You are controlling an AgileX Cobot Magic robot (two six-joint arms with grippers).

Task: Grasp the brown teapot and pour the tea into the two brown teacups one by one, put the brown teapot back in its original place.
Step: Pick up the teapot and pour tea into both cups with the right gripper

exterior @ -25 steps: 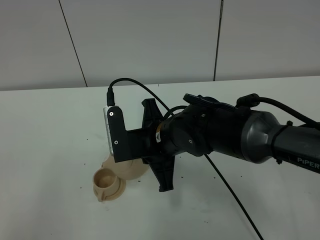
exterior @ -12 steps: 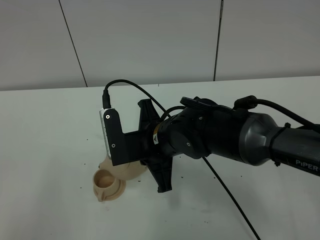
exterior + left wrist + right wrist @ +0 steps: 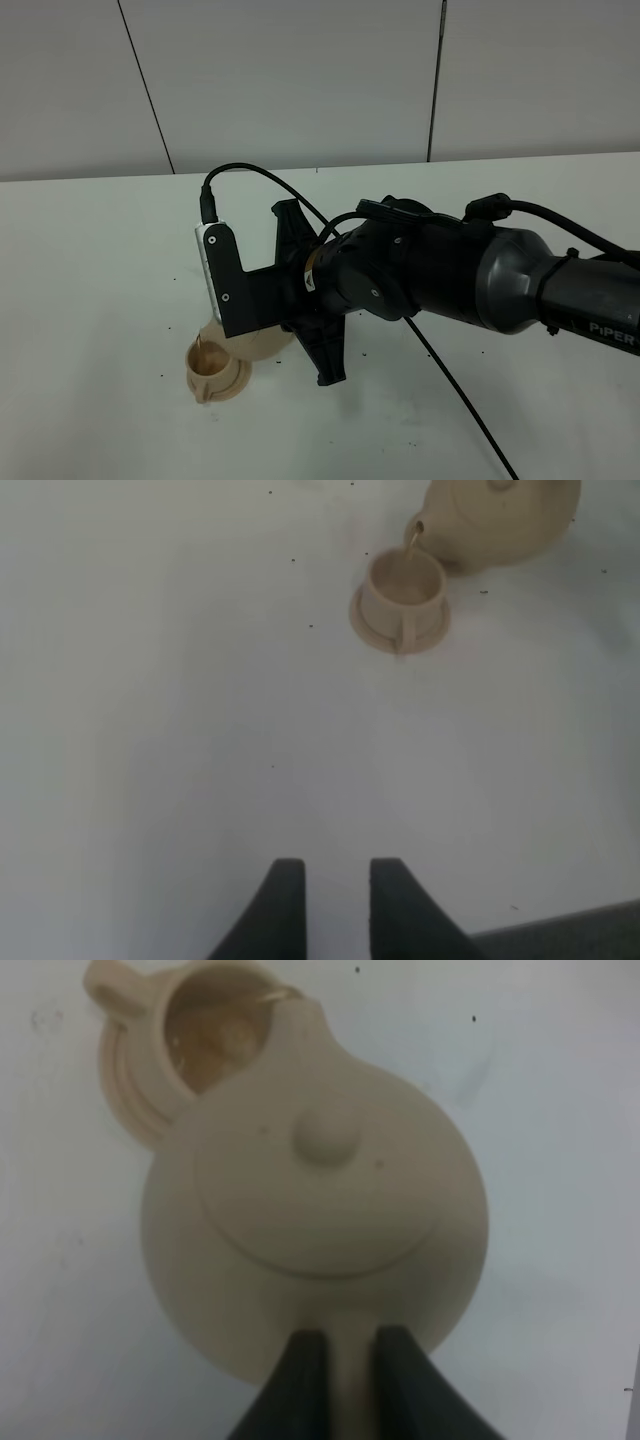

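Largely, the brown teapot is hidden in the high view by the right arm and its wrist camera, being held over a teacup on the speckled white worktop, well forward of its back edge. Since a second ago the arm has been shifted slightly left, and a thin stream of tea is now seen. The handle is clamped by the right gripper, the handle-to-spout axis tipped spout-down at the cup; the left gripper is slightly parted, empty.
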